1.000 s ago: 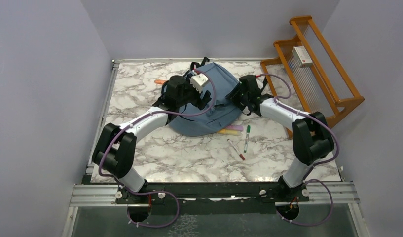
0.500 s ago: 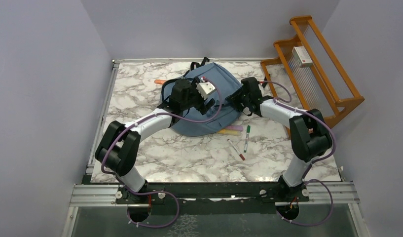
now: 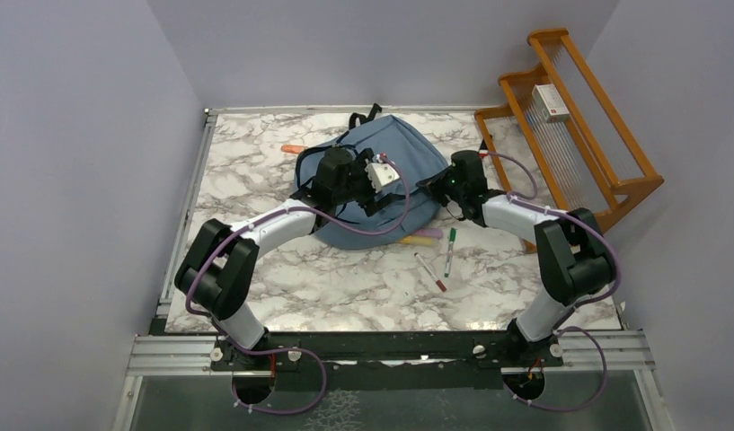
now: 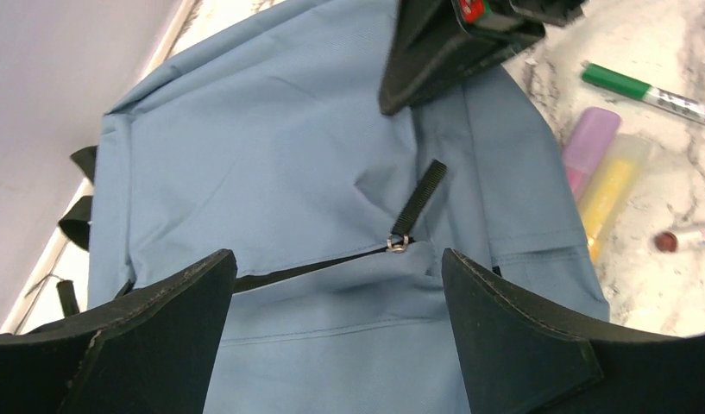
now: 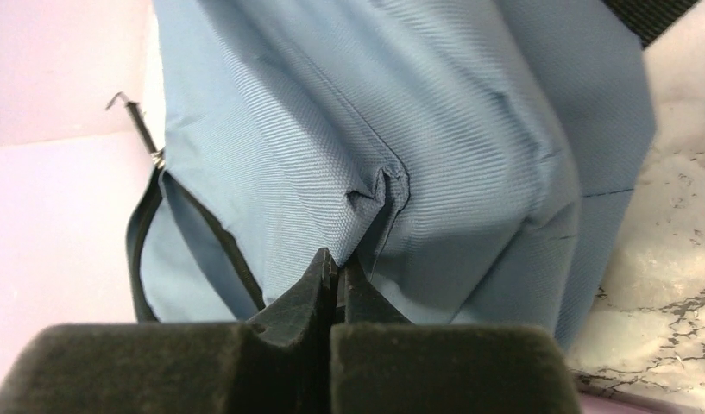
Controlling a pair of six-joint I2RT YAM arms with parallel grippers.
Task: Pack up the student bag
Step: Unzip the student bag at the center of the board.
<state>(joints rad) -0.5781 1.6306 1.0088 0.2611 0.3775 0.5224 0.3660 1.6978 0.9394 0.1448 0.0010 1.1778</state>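
The marble table (image 3: 255,180) sits between lilac walls. My left gripper (image 4: 338,259) hovers wide open and empty over the student bag (image 3: 408,148), with the zipper pull (image 4: 415,207) framed between my fingers. My right gripper (image 5: 338,263) is pressed closed at a puckered fold on the bag's right side; I cannot tell whether cloth is caught. The bag lies flat at mid-table. Just beside its near edge lie a pink highlighter (image 3: 426,233), a yellow highlighter (image 3: 406,240), a green marker (image 3: 450,250) and a red marker (image 3: 429,271). A wooden rack (image 3: 579,126) stands to the right.

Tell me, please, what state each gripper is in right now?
Left gripper: open, holding nothing.
Right gripper: shut on a fold of the student bag.
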